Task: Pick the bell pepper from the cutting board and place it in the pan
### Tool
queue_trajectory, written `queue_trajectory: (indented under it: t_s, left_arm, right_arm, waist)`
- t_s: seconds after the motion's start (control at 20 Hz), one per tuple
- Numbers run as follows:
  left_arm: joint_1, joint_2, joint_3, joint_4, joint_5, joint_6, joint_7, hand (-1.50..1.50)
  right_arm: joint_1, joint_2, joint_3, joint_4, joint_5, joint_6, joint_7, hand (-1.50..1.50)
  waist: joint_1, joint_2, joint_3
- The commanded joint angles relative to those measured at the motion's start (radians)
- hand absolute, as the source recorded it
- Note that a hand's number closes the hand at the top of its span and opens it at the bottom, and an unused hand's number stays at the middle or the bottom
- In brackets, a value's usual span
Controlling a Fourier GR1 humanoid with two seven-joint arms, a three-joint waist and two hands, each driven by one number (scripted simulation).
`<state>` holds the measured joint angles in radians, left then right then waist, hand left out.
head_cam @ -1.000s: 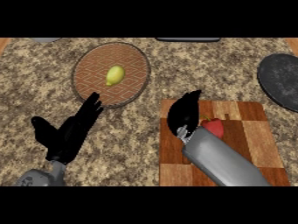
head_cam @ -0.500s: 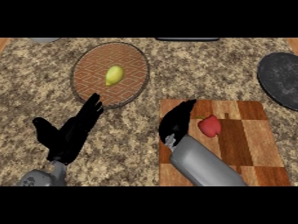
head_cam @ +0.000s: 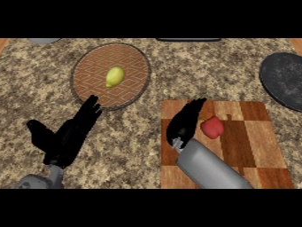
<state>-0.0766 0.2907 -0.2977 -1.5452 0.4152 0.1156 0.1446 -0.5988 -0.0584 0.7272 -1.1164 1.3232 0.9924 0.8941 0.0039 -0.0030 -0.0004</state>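
Observation:
A red bell pepper (head_cam: 212, 127) lies on the checkered wooden cutting board (head_cam: 245, 146) at the lower right. My right hand (head_cam: 186, 122) rests over the board just left of the pepper, fingers straight and pointing up the view, holding nothing. The dark round pan (head_cam: 294, 82) sits at the right edge, beyond the board. At the lower left my left hand (head_cam: 68, 133) stays open on the counter, fingers up.
A round brown woven plate (head_cam: 91, 80) with a yellow-green fruit (head_cam: 114, 76) on it sits at the upper left. A grey object (head_cam: 44, 41) and a dark flat object (head_cam: 189, 39) show at the far edge. Speckled granite covers the counter.
My right hand has drawn back down and to the left, off the pepper. The pepper, partly hidden before, now shows whole on the board. The left hand has barely moved.

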Motion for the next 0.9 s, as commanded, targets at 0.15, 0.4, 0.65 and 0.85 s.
queue_trajectory:
  t_s: [0.15,0.4,0.65,0.85]
  left_arm:
    - [-0.012,-0.076,-0.013,0.016,-0.072,0.039,0.019,0.00]
    - [0.007,-0.042,0.050,0.000,-0.050,-0.048,0.028,0.00]
    - [-0.017,-0.095,0.050,0.030,-0.091,-0.030,0.032,0.00]
    - [0.021,-0.073,0.049,-0.074,-0.078,-0.044,0.092,0.00]
  right_arm:
    - [0.026,-0.051,-0.031,-0.034,0.078,0.040,-0.002,-1.50]
    - [0.049,-0.109,-0.048,-0.028,0.129,-0.033,-0.055,-1.50]
    - [0.063,-0.190,-0.025,-0.059,0.146,-0.074,-0.181,1.50]
    - [-0.017,-0.159,0.047,0.001,0.182,-0.078,-0.246,1.50]
  waist:
    - [-0.004,0.002,0.000]
    - [-0.001,0.003,0.000]
    - [-0.002,0.003,0.000]
    - [0.007,0.003,0.001]
